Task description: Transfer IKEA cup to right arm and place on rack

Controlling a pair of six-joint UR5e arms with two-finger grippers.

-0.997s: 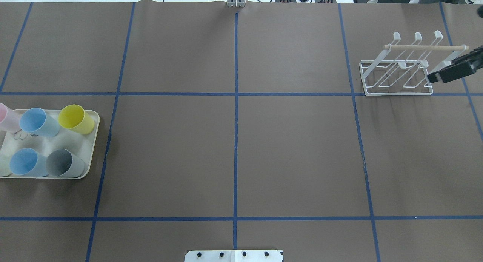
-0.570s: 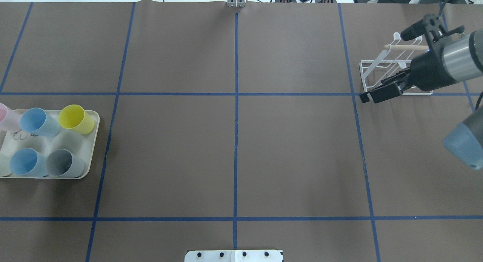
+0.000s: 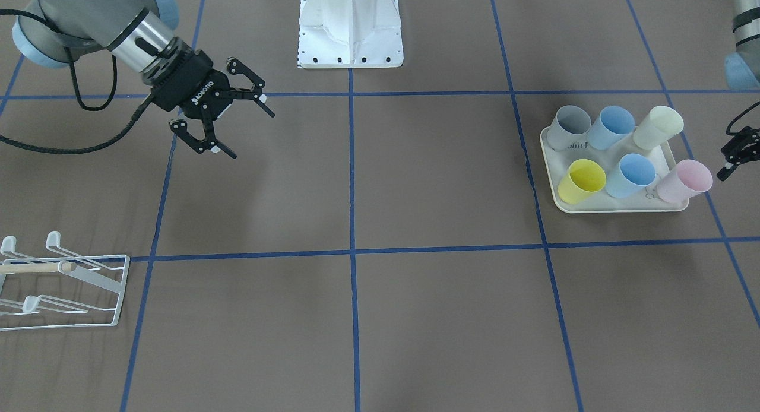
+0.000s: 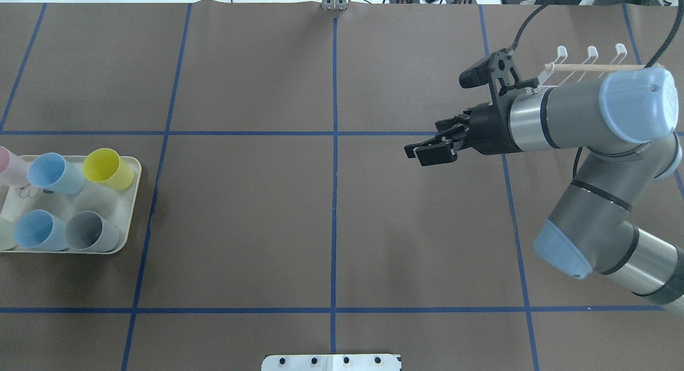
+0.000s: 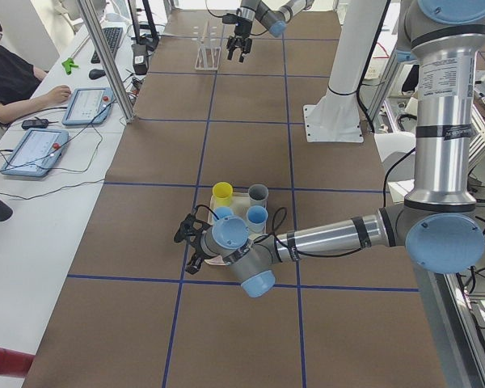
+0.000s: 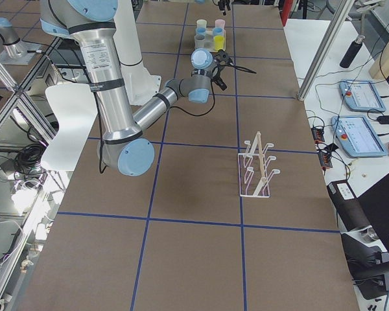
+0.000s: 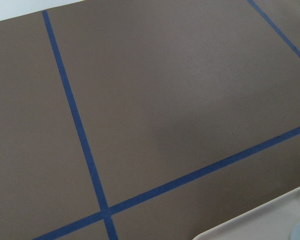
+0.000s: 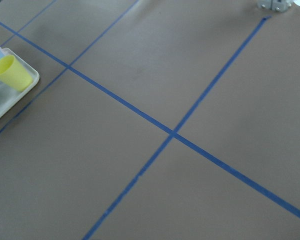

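Over the brown tabletop we see the black right end effector spread open and empty. The left end effector is also open, near the pink plastic cup.

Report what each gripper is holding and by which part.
Nothing is held. The right gripper hangs open and empty over the table; the left gripper is open beside the tray, where all six cups stand.

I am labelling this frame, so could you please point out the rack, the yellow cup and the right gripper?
rack [image 3: 41, 268], exterior front-facing view, on its wooden dowel.
yellow cup [image 3: 585, 177], exterior front-facing view, inside its open mouth.
right gripper [image 3: 253, 136], exterior front-facing view, midway between its open fingertips.
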